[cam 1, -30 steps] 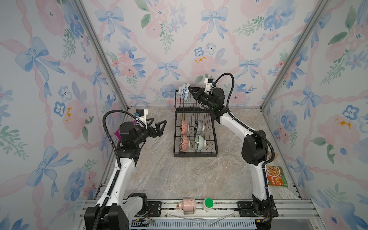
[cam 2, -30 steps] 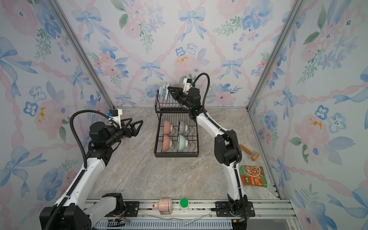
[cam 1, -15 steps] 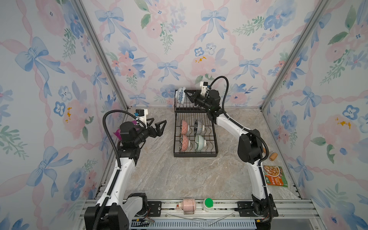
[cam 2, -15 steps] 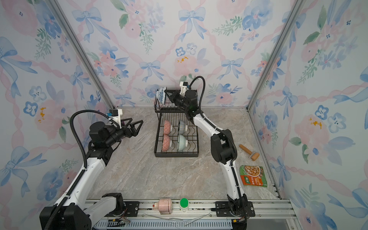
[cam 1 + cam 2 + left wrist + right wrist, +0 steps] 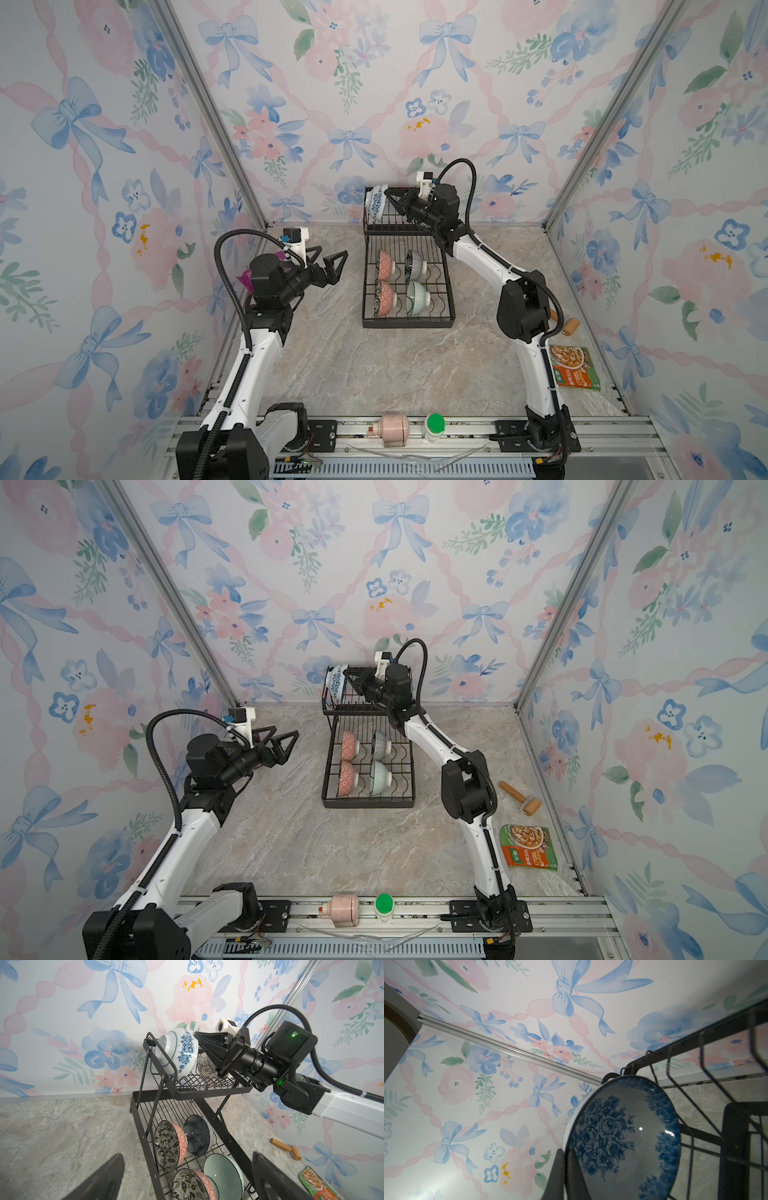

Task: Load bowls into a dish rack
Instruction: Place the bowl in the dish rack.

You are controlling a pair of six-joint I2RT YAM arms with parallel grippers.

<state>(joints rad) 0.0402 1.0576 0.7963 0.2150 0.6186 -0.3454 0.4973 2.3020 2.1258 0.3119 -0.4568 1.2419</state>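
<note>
Black wire dish rack (image 5: 407,323) stands at the back of the marbled tabletop (image 5: 374,374), close to the rear wall. Right gripper (image 5: 389,193) is at the raised basket tier, fingers (image 5: 557,1169) pinched on the rim of the blue floral bowl (image 5: 376,202). Bowl is tipped on its side, foot toward the basket's end rail. Cannot tell if its lower edge touches the mesh. White-and-black lattice bowl (image 5: 207,1068) sits to the right of it in the same basket.

Lower slotted tier has four bowls on edge:
- rear pink-red bowl (image 5: 385,266)
- front pink-red bowl (image 5: 386,298)
- dark blue petal bowl (image 5: 417,264)
- pale mint bowl (image 5: 417,297)

Left gripper (image 5: 332,251) hangs in the air, well apart from the rack, jaws spread wide and empty.
</note>
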